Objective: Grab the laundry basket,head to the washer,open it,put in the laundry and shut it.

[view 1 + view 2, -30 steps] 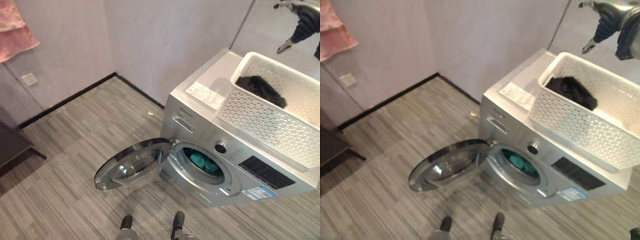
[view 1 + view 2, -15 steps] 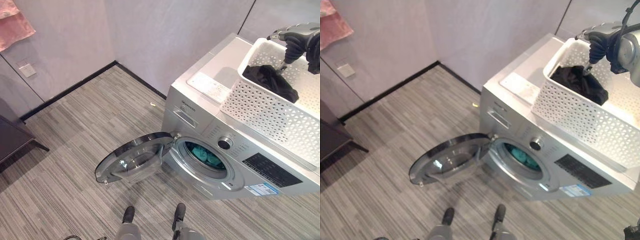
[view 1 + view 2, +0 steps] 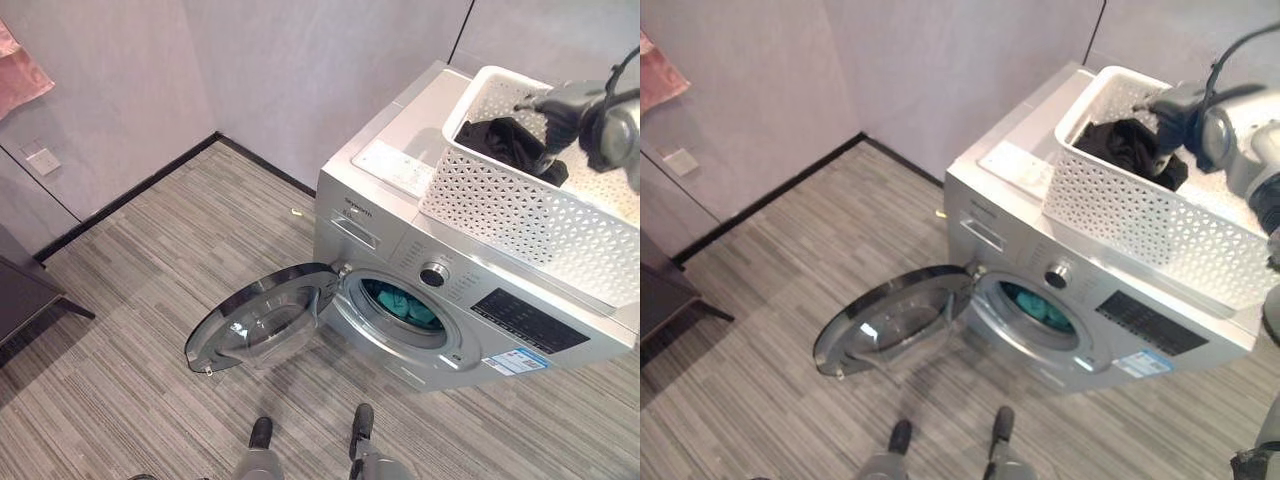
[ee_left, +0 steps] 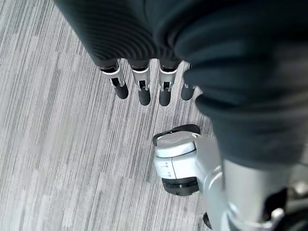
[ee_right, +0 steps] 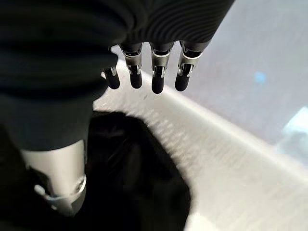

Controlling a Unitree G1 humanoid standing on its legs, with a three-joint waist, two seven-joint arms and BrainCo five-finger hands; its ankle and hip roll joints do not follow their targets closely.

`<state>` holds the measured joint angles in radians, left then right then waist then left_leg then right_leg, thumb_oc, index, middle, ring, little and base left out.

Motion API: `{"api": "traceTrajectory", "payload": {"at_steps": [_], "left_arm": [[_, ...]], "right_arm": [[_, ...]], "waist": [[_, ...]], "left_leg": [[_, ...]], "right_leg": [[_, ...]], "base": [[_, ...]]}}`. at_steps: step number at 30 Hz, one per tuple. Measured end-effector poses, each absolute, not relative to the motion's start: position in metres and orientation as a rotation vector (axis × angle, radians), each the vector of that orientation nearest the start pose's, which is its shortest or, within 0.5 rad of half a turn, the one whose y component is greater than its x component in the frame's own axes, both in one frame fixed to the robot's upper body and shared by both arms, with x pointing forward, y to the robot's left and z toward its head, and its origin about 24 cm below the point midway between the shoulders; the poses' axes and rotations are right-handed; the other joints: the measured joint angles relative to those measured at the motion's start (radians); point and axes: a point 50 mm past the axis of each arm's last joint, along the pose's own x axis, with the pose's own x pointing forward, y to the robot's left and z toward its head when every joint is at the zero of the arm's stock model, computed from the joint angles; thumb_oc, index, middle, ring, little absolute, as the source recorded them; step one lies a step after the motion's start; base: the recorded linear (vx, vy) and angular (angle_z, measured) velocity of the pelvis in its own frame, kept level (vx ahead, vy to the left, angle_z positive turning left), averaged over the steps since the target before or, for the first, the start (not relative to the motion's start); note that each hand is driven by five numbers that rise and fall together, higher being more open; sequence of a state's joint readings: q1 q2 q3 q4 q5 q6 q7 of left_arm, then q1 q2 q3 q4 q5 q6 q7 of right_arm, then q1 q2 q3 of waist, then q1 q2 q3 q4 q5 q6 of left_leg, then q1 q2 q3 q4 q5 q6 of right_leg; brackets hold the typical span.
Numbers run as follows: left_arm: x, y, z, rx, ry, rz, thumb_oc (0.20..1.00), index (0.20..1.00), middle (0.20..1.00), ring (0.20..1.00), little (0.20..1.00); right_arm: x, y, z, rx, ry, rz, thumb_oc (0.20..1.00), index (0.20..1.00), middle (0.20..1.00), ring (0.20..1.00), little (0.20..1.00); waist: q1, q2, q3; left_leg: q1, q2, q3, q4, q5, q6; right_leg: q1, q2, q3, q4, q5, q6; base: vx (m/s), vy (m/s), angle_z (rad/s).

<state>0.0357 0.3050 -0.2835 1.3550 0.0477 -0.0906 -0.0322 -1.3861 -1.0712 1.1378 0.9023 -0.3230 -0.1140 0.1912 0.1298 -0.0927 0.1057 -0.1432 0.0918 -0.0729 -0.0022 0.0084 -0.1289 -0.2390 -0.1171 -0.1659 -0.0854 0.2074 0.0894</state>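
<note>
Laundry basket [image 3: 520, 205], white and perforated, sits on top of the silver washing machine [image 3: 400, 235] with a dark garment [image 3: 1130, 150] bunched at its far end. The right hand [image 5: 154, 72] hovers just above that garment, its fingers [image 5: 158, 77] straight and side by side, grasping nothing. The left hand [image 4: 144, 82] hangs over the striped floor [image 3: 150, 280], fingers relaxed and empty. Below, the round door [image 3: 260, 318] stands open, teal laundry [image 3: 405, 305] inside the drum.
</note>
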Motion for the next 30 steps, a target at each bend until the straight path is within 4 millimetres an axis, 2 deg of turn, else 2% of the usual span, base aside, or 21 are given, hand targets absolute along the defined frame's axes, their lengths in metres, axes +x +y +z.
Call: {"api": "traceTrajectory", "payload": {"at_steps": [1,3,7,11,19,23,30], "left_arm": [[0.049,0.254,-0.164,0.459,1.33,-0.106,1.0,1.0,1.0,1.0,1.0],[0.048,0.253,-0.164,0.462,1.333,-0.107,1.0,1.0,1.0,1.0,1.0],[0.052,0.253,-0.163,0.468,1.31,-0.103,1.0,1.0,1.0,1.0,1.0],[0.049,0.254,-0.163,0.468,1.314,-0.103,1.0,1.0,1.0,1.0,1.0],[0.053,0.253,-0.163,0.47,1.292,-0.104,1.0,1.0,1.0,1.0,1.0],[0.056,0.25,-0.163,0.473,1.274,-0.116,1.0,1.0,1.0,1.0,1.0],[0.062,0.249,-0.162,0.484,1.244,-0.103,1.0,1.0,1.0,1.0,1.0]], "right_arm": [[0.38,-0.301,0.268,-1.839,0.148,0.036,1.0,1.0,1.0,1.0,1.0],[0.379,-0.307,0.259,-1.839,0.192,0.053,1.0,1.0,1.0,1.0,1.0],[0.372,-0.338,0.256,-1.782,0.307,-0.057,1.0,1.0,1.0,1.0,1.0],[0.37,-0.349,0.252,-1.781,0.374,-0.093,1.0,1.0,1.0,1.0,1.0],[0.368,-0.353,0.274,-1.902,0.336,-0.188,1.0,1.0,1.0,1.0,1.0],[0.361,-0.363,0.288,-1.848,0.292,-0.282,1.0,1.0,1.0,1.0,1.0],[0.357,-0.369,0.289,-1.763,0.288,-0.318,1.0,1.0,1.0,1.0,1.0]], "waist": [[0.003,-0.004,-0.004],[0.009,-0.002,-0.003],[0.027,0.006,-0.004],[0.048,0.012,0.0],[0.05,0.038,0.019],[0.055,0.05,0.027],[0.062,0.057,0.031]], "left_leg": [[-0.012,0.0,-0.002,0.0,0.0,0.0],[-0.022,-0.002,-0.004,0.003,0.003,-0.001],[-0.043,0.0,-0.039,-0.002,0.014,-0.004],[-0.053,0.001,-0.049,-0.002,0.016,-0.006],[-0.073,0.003,-0.073,-0.003,0.015,-0.003],[-0.088,0.004,-0.086,-0.002,0.018,-0.004],[-0.095,0.008,-0.098,-0.002,0.02,-0.007]], "right_leg": [[-0.01,-0.001,-0.003,0.0,0.0,0.0],[-0.023,-0.003,-0.004,0.0,0.006,0.006],[-0.025,-0.003,-0.036,0.0,0.002,0.004],[-0.026,-0.003,-0.042,0.0,0.002,0.003],[-0.03,-0.003,-0.066,0.0,-0.003,-0.004],[-0.039,-0.002,-0.076,0.0,-0.004,-0.005],[-0.038,0.001,-0.086,0.0,-0.004,-0.005]], "base": [[-0.02,-0.015,0.06],[-0.03,-0.026,0.05],[-0.01,-0.018,0.2],[0.0,-0.009,0.08],[0.02,-0.011,0.08],[0.04,-0.038,0.06],[0.04,-0.042,0.04]]}}
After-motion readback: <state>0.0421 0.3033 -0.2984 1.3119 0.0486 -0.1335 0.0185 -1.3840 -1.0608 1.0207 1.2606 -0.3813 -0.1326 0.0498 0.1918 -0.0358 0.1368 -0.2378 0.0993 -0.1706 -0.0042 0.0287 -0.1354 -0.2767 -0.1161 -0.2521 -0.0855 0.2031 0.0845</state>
